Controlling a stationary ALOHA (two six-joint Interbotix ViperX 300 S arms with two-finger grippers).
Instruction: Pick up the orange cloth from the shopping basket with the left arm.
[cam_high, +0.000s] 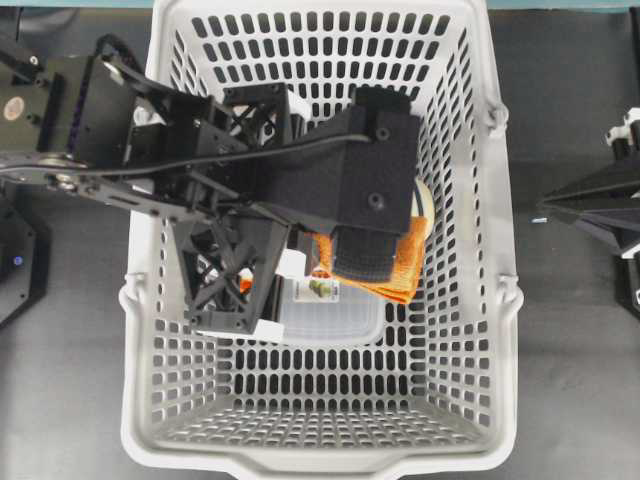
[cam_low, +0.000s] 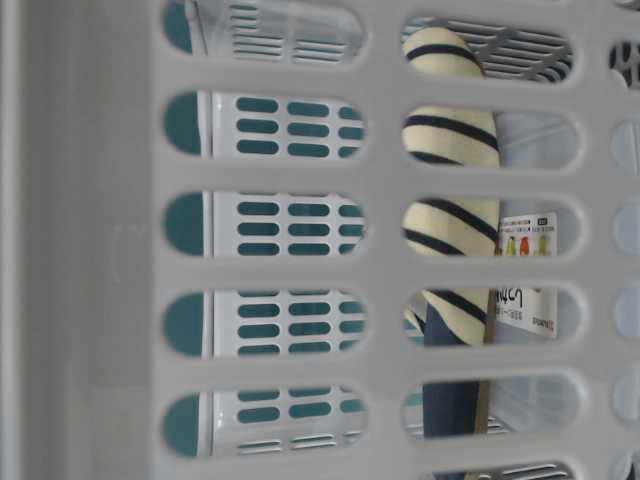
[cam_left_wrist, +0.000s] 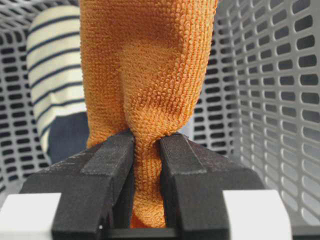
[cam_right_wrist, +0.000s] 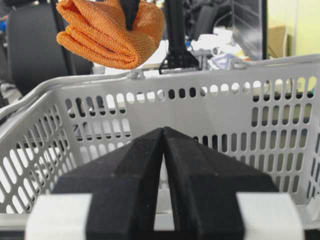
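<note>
The orange cloth (cam_left_wrist: 150, 75) is pinched between the two fingers of my left gripper (cam_left_wrist: 147, 142), which is shut on it. In the right wrist view the folded orange cloth (cam_right_wrist: 110, 32) hangs in the air above the rim of the light grey shopping basket (cam_right_wrist: 200, 107). From overhead the left arm (cam_high: 340, 175) reaches over the basket (cam_high: 470, 300) and hides most of the cloth (cam_high: 405, 270). My right gripper (cam_right_wrist: 164, 131) is shut and empty, outside the basket at the right (cam_high: 545, 205).
A navy and cream striped slipper (cam_left_wrist: 52, 70) lies in the basket behind the cloth, also seen through the wall slots in the table-level view (cam_low: 450, 170). A clear lidded box with a label (cam_high: 330, 310) sits on the basket floor.
</note>
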